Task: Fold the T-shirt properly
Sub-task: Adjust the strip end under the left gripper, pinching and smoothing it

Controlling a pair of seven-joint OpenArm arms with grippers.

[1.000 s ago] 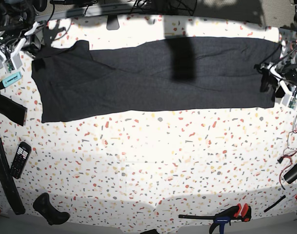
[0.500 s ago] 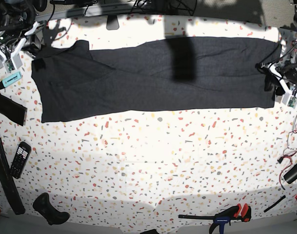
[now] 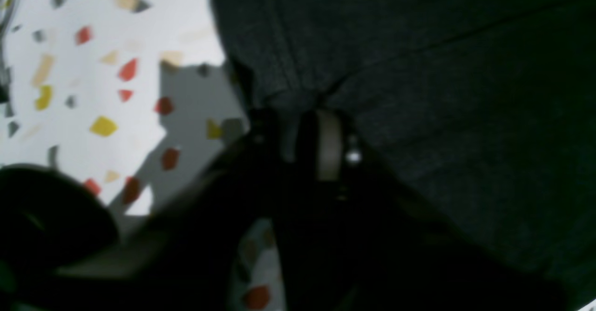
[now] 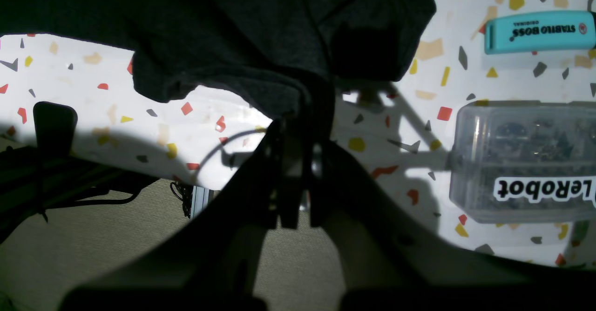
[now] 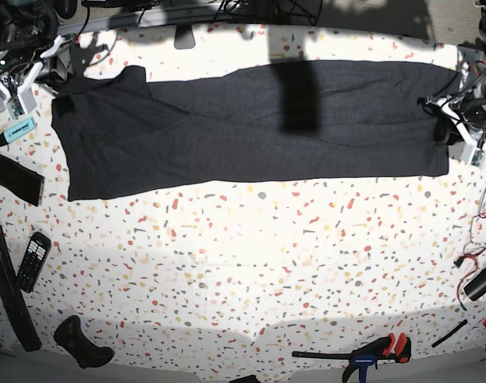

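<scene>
Left gripper (image 3: 300, 138), L wrist view: tips blurry but close together, closing on the T-shirt (image 3: 419, 87) at its side edge, w/ small creases running into the tips from 12 o'clock; cloth spreads approx. 12 to 5 o'clock, speckled tabletop (image 3: 107, 87) at 9-10. R wrist view: right gripper (image 4: 298, 148) shut on shirt fabric, a narrow tongue of cloth drawn down into the tips from 12 o'clock; rest of shirt lies 10 to 1 o'clock, teal highlighter (image 4: 540, 31) at 2, clear LeRobot box (image 4: 521, 162) at 3. Base view: shirt is one long, wide strip in upper half of tabletop, 10 through 12 to 2 o'clock; L gripper at its 2 o'clock end, R gripper at its 10 o'clock end. Print n/v, plain dark side up. Handling (est.): light for its size, limp, matte, prob. not slippery, not fragile; won't hold shape, so middle will sag or drag if ends aren't kept taut. Best hold: both end edges, enough layers per pinch, else top layer may peel off alone. R end looks messier, loose bit at 11 o'clock, prob. needs straightening.
</scene>
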